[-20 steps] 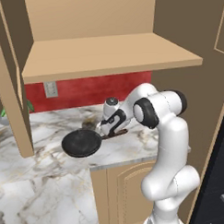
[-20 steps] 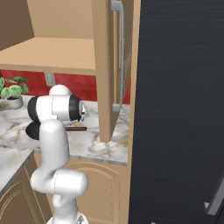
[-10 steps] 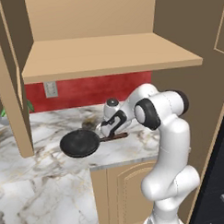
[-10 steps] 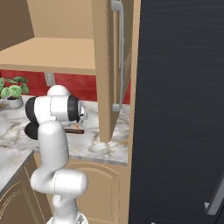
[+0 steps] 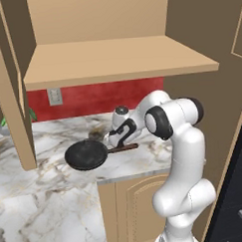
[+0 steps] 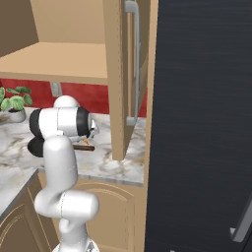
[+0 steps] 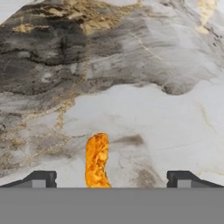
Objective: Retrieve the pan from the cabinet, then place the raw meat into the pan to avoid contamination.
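A: Sitting where, the pan (image 5: 86,155)?
B: Resting flat on the marble counter (image 5: 41,196), below the cabinet (image 5: 115,58) shelf, handle pointing toward the arm. Showing again in the right base view as a dark edge (image 6: 33,146) behind the arm, brown handle poking out beside it.
A: And the gripper (image 5: 114,139)?
B: Hovering just above the handle, close to the pan's rim. Standing wide open, with the two fingertips (image 7: 41,178) spread far apart at the bottom of the hand view. Holding nothing.
A: Showing anything between the tips?
B: Lying on the marble, an orange-yellow strip (image 7: 96,160), nearer the left tip. Hard to tell what, exactly.
A: Anything else around?
B: Standing at the far left of the counter, a potted plant (image 6: 14,101), against the red wall (image 5: 102,97).
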